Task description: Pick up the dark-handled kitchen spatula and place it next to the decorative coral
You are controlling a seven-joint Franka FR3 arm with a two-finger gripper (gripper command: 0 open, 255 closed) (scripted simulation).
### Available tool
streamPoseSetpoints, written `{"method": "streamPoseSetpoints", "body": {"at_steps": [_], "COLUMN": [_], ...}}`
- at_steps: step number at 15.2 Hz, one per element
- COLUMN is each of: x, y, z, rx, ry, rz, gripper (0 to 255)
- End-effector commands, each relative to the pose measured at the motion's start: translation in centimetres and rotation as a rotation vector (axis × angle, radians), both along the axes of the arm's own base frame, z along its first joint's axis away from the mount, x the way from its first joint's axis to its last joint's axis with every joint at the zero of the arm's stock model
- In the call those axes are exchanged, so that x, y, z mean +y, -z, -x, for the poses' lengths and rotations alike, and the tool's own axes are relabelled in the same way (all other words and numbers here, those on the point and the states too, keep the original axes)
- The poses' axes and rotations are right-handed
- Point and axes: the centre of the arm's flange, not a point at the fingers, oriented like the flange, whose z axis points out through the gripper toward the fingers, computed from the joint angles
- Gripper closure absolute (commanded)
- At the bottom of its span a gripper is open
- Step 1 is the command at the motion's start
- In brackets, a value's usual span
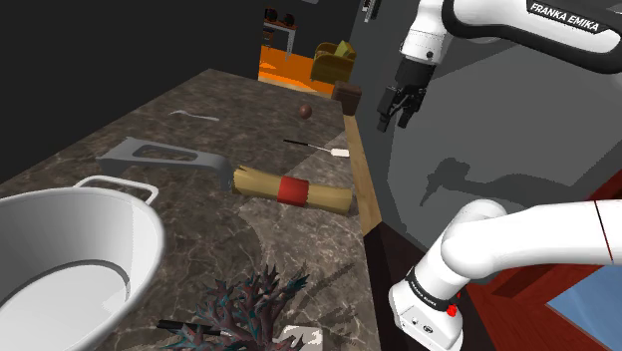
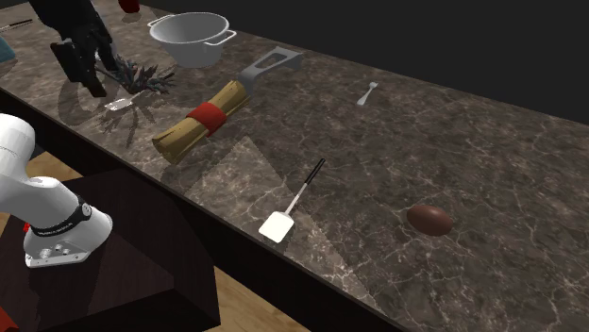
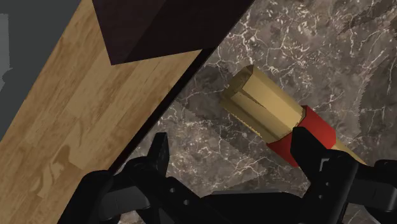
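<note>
Pincer hangs high over the worktop edge at the shoulder view's right. Its fingers are well apart and hold nothing. The wrist view looks down on that edge and on one end of a straw-coloured bundle with a red band. The bundle lies below the fingers, not clasped.

Spatula lies flat on the worktop, near the edge on the stand's side. It sits between the bundle and a brown egg-shaped lump, apart from both. White blade points toward the edge, dark handle toward the far side. Coral stands on the other side of the bundle, near a white pot.

Step in hand, as I read it: the approach, with the grasp not yet begun.

To do it well:
- Carry the pincer along the edge, past the bundle, until it is over the spatula's shaft.
- Turn the wrist so the fingers straddle the shaft crosswise, then come straight down.
- Take it at the dark handle, not the flat blade.
- The shaft is thin and low, so go nearly to the stone before closing.
- The blade lies close to the edge, and a sideways nudge could tip it off.
- Lift high enough to clear the bundle on the way to the coral.
</note>
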Motion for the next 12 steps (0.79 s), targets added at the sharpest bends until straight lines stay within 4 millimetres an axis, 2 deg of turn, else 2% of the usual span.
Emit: {"method": "streamPoseSetpoints", "body": {"at_steps": [1, 12], "x": [0.0, -8.7], "y": [0.0, 7.9], "z": [0.0, -8.0], "rx": [0.000, -0.036], "ry": [0.000, -0.258], "rz": [0.000, -0.008], "gripper": [0, 0]}}
